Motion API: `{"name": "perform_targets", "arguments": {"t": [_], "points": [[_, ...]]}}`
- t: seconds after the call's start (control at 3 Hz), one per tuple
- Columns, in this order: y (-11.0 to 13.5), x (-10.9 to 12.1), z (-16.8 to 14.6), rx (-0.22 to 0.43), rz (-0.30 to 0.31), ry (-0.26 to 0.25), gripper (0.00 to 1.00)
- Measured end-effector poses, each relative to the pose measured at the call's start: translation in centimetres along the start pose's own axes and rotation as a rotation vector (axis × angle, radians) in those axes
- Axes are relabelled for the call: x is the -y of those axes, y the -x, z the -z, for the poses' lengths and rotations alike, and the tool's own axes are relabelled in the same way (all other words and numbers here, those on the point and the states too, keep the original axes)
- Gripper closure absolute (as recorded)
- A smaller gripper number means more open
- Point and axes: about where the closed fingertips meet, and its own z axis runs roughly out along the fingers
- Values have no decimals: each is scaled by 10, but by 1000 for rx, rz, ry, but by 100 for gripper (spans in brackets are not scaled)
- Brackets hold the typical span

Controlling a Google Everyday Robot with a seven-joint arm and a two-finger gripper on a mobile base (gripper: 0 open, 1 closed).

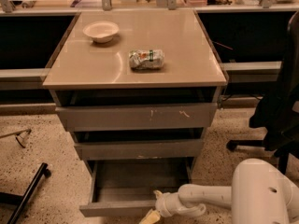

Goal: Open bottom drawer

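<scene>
The plain grey, handleless bottom drawer (135, 190) of the grey three-drawer bench (177, 45) stands well out from the frame, its shallow grey tray showing. The pale-tipped tool (152, 208) on the white arm (205, 197) sits at the right part of the drawer's front lip, at the lower edge of the view.

The risk, as I judge it, is a pull that runs off-line. The tool is right of centre, so the drawer could skew and bind on its runners, or the tool could slip off the thin lip. A hard tug might jolt the white shallow bowl (101, 31) and crumpled silver-green packet (146, 59) on top.

The tool is partly cut off, but it is fully open and does not grip the lip. The runners are hidden too.
</scene>
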Motion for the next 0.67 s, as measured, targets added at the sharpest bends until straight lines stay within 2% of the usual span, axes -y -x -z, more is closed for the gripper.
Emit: {"name": "perform_targets", "arguments": {"t": [0.33, 0.67], "points": [[-22, -42, 13, 2, -44, 10, 0], [-22, -42, 13, 2, -44, 10, 0]]}}
